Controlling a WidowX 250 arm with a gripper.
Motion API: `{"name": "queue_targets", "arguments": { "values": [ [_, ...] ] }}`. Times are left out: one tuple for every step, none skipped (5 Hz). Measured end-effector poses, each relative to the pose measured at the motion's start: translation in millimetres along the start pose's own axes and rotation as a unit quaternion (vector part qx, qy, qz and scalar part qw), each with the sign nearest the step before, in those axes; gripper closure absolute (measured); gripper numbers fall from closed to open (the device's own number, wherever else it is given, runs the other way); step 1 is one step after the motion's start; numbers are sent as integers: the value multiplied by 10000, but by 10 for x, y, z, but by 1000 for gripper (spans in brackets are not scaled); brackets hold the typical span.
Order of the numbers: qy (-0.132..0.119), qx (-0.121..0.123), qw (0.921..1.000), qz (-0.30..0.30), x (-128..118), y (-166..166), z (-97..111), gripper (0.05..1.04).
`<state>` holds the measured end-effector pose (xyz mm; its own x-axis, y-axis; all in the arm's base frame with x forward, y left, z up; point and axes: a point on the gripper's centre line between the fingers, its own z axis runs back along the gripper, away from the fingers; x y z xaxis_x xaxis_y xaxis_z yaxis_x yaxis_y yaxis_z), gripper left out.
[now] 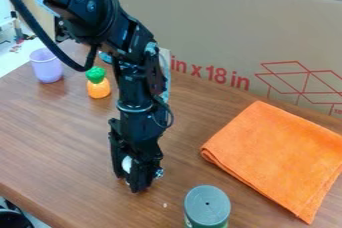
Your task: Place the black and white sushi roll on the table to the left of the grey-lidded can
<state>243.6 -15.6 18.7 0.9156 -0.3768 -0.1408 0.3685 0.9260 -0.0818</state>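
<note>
Jaws (137, 178) hung low, left of orange cloth (277, 157), by white thing (127, 164); couldn't tell spread or hold, steadiness mattered!

End effector (129, 181) — low at table (60, 137), by white object (127, 164) | orange cloth (280, 154) — folded | can (207, 206)

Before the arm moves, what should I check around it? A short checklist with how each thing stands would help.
1. White item securely held by the gripper: cannot tell; it is mostly hidden.
2. Orange cloth clear of the gripper: ok, bare wood lies between them.
3. Gray-lidded canister upright: ok, lid on top.
4. Toy pineapple upright: ok, green top up.
5. Purple cup upright: ok.
6. Purple cup empty: cannot tell.
</note>
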Motion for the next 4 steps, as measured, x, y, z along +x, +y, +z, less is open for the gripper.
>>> {"name": "queue_targets", "arguments": {
  "values": [
    [68, 52, 9999, 69, -91, -2, 60, 123],
    [-292, 336, 9986, 285, -123, 35, 460, 79],
    [-640, 483, 9955, 510, -221, 121, 753, 83],
    [-1025, 620, 9910, 596, -363, 158, 1061, 83]
  ]
}}
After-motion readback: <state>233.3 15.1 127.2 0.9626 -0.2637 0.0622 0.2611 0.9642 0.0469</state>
